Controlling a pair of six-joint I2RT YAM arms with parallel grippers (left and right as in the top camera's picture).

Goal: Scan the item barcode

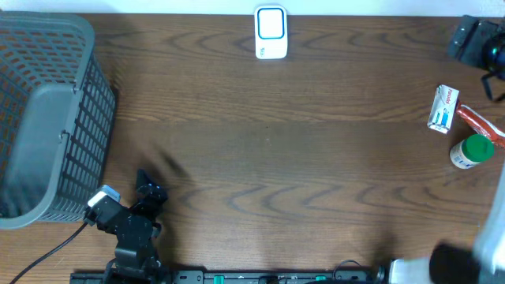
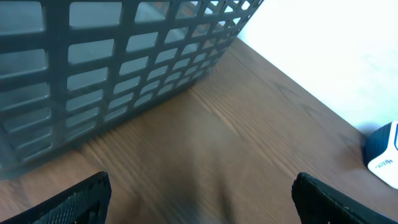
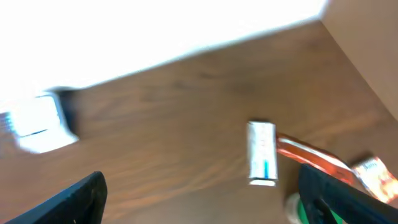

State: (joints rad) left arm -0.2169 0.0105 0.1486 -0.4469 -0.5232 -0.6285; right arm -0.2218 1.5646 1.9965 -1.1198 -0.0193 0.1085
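Close together, white box (image 1: 443, 108), blue-red print unreadable, green-capped bottle (image 1: 471, 151)

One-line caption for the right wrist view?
Open right gripper over the table, white box and orange packet ahead, scanner at left.

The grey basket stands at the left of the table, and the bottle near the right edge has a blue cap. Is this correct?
Only the colour is wrong: the overhead view shows a green cap on the bottle. The grey basket does stand at the left.
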